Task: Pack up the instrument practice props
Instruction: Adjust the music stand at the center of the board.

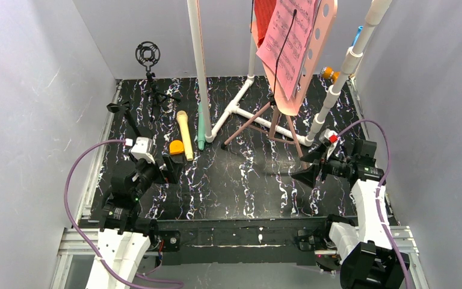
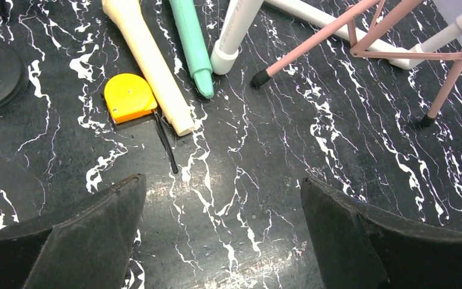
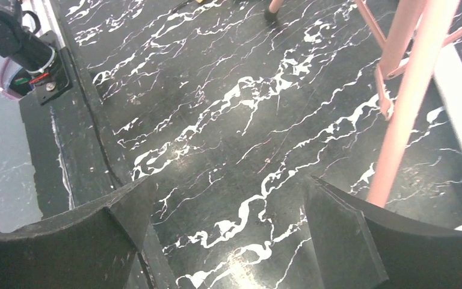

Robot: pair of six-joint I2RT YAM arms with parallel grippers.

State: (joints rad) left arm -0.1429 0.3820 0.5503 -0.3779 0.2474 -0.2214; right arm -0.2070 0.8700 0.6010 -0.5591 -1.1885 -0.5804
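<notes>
The pink hole-punched music stand (image 1: 322,36) stands at the back right on tripod legs (image 1: 277,123), carrying pink sheet music (image 1: 289,42) and a red folder (image 1: 263,18). A yellow microphone (image 1: 184,135) and a mint-green microphone (image 1: 201,129) lie side by side on the mat, left of centre. My left gripper (image 1: 169,167) hovers open just short of them, nothing between its fingers (image 2: 96,235). The yellow microphone (image 2: 150,60) and the mint one (image 2: 191,45) show ahead of it. My right gripper (image 1: 311,164) is open and empty, with a pink tripod leg (image 3: 409,102) just beside it.
A white pipe frame (image 1: 203,66) rises to the right of the microphones, its foot (image 2: 234,33) touching the mat. An orange tape-measure-like object (image 2: 129,96) lies against the yellow microphone. A black tripod with a shock mount (image 1: 148,55) stands back left. Grey walls close in on both sides.
</notes>
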